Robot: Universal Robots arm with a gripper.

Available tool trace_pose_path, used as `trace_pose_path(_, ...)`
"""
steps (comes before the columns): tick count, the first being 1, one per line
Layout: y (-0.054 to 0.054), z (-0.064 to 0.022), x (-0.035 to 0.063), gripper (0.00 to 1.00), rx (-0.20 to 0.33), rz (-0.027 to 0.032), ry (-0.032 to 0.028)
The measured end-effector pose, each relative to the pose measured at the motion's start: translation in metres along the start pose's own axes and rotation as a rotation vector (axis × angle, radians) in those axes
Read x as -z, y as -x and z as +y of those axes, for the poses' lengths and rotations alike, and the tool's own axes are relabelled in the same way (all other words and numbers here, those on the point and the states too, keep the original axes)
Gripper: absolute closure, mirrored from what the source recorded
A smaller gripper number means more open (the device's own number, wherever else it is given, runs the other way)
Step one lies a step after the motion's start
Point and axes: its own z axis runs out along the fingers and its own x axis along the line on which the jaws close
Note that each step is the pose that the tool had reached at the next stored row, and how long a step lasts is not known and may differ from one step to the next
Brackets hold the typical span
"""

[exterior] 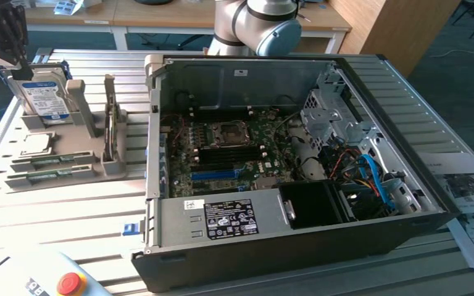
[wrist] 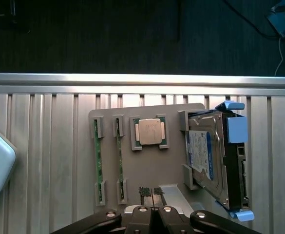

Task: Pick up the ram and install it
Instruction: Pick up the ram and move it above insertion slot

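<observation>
On the grey holder (wrist: 135,168) at the exterior view's left, two ram sticks (wrist: 119,161) stand on edge in adjacent slots, long axes level, parallel, one end toward the computer case (exterior: 261,265). Gripper (wrist: 151,191): fingers pressed together, empty, above the holder near the processor (wrist: 149,132).

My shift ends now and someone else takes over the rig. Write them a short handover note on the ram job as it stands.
Tool: shut, holding nothing, above the gray holder.
Ram: two ram sticks stand on edge in the holder, beside the processor and hard drive.
Done: nothing; no stick lifted.
Left: picking up the ram and installing it in the open computer case.
</observation>
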Motion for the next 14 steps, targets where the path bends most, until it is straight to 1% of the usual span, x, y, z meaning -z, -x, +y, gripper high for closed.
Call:
trace_pose_path(3,0.0000,0.0000,-0.0001,0.90,0.006,0.0003,0.0001)
trace_pose_path(8,-0.0001,0.0000,-0.0002,0.90,0.030,0.0014,0.0007)
trace_pose_path(9,-0.0001,-0.0001,-0.0006,0.90,0.039,0.0017,0.0008)
trace_pose_path(11,-0.0002,-0.0009,-0.0010,0.90,0.076,0.0034,0.0017)
trace_pose_path(14,-0.0002,-0.0010,-0.0011,0.90,0.076,0.0034,0.0016)
